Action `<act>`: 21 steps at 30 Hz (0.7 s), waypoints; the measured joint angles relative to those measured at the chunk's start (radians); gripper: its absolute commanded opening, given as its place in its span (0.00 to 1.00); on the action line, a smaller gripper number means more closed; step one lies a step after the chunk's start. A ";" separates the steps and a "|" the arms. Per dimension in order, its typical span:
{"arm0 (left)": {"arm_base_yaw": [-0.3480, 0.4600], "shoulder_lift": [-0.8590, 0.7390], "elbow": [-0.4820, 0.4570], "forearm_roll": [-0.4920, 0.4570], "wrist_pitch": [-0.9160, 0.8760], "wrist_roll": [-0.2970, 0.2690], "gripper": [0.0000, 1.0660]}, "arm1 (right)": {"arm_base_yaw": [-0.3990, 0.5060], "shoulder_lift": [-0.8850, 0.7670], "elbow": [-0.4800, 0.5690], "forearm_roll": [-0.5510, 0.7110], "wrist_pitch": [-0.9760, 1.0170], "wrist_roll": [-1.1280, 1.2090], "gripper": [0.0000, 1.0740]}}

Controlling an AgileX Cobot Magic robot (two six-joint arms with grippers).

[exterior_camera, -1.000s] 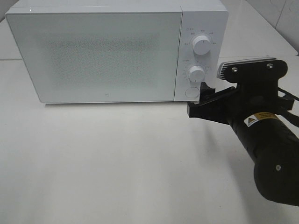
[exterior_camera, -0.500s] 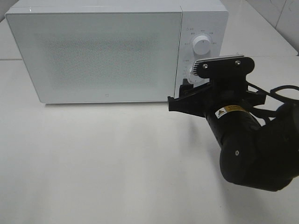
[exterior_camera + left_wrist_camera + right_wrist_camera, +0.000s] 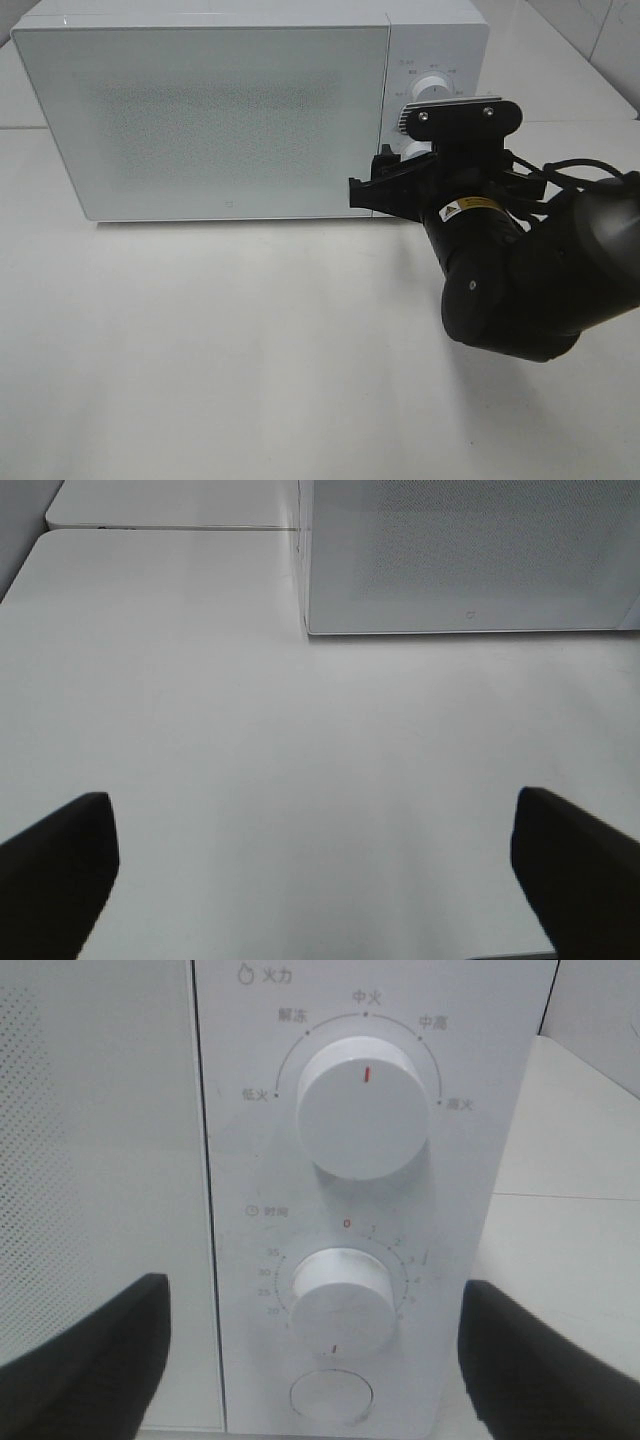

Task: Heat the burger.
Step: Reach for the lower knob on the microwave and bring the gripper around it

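Note:
The burger is out of view in every frame. The white microwave stands at the back of the table with its door shut, and nothing shows through the dotted door. My right gripper is open right in front of the control panel. In the right wrist view the right gripper has one dark finger on each side of the lower timer knob, clear of it. Above it is the power knob, its red mark pointing up. My left gripper is open over bare table, with nothing between its fingers.
A round button sits under the timer knob. The right arm's black bulk fills the space to the right of the microwave's front. A seam between two white table tops runs to the left of the microwave.
The right arm has swung left and in toward the control panel. Its gripper went from beside the round button to in front of the timer knob, which it now covers in the high view.

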 measured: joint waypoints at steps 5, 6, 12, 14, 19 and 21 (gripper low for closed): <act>0.000 0.000 0.000 0.000 0.000 0.000 0.94 | -0.027 0.030 -0.030 -0.032 0.022 0.005 0.71; 0.000 0.000 0.000 0.000 0.000 0.000 0.94 | -0.033 0.036 -0.035 -0.036 0.024 0.008 0.71; 0.000 0.000 0.000 0.000 0.000 0.000 0.94 | -0.064 0.043 -0.056 -0.061 0.047 0.033 0.71; 0.000 0.000 0.000 0.000 0.000 0.000 0.94 | -0.076 0.045 -0.061 -0.070 0.050 0.034 0.71; 0.000 0.000 0.000 0.000 0.000 0.000 0.94 | -0.104 0.069 -0.085 -0.082 0.065 0.045 0.71; 0.000 0.000 0.000 0.000 0.000 0.000 0.94 | -0.104 0.075 -0.089 -0.085 0.069 0.045 0.71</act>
